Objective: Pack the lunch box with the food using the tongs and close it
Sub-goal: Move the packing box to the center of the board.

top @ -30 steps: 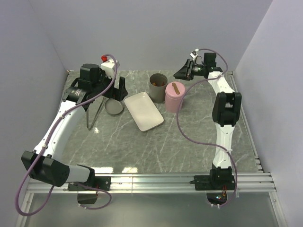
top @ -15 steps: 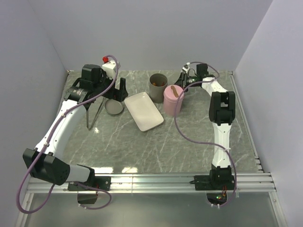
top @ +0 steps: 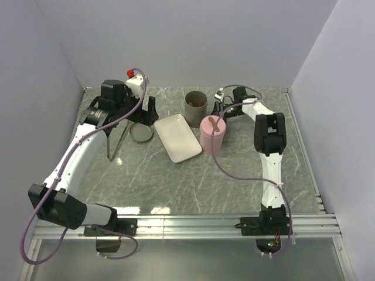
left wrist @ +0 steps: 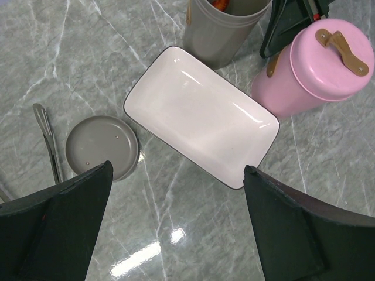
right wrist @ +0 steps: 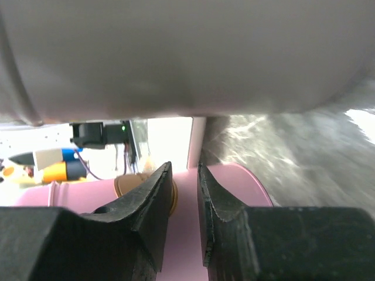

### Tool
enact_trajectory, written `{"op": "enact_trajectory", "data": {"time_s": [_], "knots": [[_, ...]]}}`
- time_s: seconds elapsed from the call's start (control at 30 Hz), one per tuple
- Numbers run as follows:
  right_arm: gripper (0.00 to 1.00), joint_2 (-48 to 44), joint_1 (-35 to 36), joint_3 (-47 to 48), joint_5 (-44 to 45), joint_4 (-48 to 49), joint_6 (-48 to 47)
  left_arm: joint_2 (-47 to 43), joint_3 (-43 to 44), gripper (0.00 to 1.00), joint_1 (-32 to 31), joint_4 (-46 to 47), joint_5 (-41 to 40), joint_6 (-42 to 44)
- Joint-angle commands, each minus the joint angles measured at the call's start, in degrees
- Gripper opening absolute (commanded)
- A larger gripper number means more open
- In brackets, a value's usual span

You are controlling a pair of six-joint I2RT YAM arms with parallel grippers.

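Tongs [top: 109, 146] lay untouched on the marble table [top: 176, 181] at the left, their two thin arms slightly apart in a narrow V and pinching nothing, long axis running roughly 12 to 6 o'clock in the overhead view. The lunch box [top: 195, 108] stood open well off at their 2 o'clock, past its grey lid [top: 141, 133], which lay flat just beside them at 3 o'clock, and past the white tray [top: 179, 137]; orange food [left wrist: 225, 4] showed inside the box's mouth. The left gripper [left wrist: 176, 175] hung above lid and tray with jaws spread wide, plainly the nearer arm to both tongs and lid. The right gripper [right wrist: 183, 175], at the box's 3 o'clock, had its fingers drawn close over a pink canister [top: 211, 137], beside its brown strap [left wrist: 343, 50]; whether they nipped anything could not be told. With food seemingly in already, closing looked the likelier step, and it would turn on the lid lying at 8 o'clock from the box — a carry toward 2 o'clock for the left arm
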Motion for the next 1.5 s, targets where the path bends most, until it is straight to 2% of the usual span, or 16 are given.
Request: {"op": "enact_trajectory", "data": {"time_s": [0.0, 0.23, 0.37, 0.7, 0.93, 1.07, 1.23, 1.33, 1.43, 1.47], "knots": [[0.32, -3.0, 1.7, 0.7, -3.0, -2.9, -3.6, -1.3, -0.2, 0.99, 0.3, 1.6, 0.7, 0.0], [0.32, -3.9, 2.5, -0.3, -3.3, -9.2, -8.5, -2.0, -0.1, 0.99, 0.3, 1.5, 0.6, 0.0], [0.31, -7.5, 2.8, -3.8, -3.3, -12.8, -13.6, -2.6, -0.5, 0.99, 0.3, 1.8, 0.8, -0.2], [0.3, -20.8, 3.9, -27.4, -1.5, -0.3, -7.1, -3.7, -0.5, 0.99, 0.3, 2.0, 1.8, -1.3], [0.31, -24.9, 5.8, -34.1, -0.4, -0.7, -9.0, -4.3, -0.4, 0.99, 0.3, 1.9, 2.0, -1.4], [0.31, -27.2, 5.8, -34.6, 0.1, -2.1, -10.2, -4.7, -0.6, 0.99, 0.3, 1.7, 2.2, -1.6], [0.31, -28.1, 6.4, -33.7, 0.5, -10.1, -16.2, -4.4, 0.4, 0.99, 0.3, 1.3, 2.8, -2.1], [0.31, -29.3, 6.6, -35.3, 2.3, -10.4, -17.4, -4.2, 0.4, 0.99, 0.3, 1.5, 2.9, -2.1], [0.34, -30.6, 5.6, -32.4, 5.4, -10.3, -17.3, -4.0, 0.1, 0.99, 0.3, 1.8, 3.5, -2.4], [0.35, -30.6, 5.2, -28.9, 6.3, -10.6, -17.3, -3.9, 0.1, 0.99, 0.3, 1.9, 3.7, -2.6]]}}
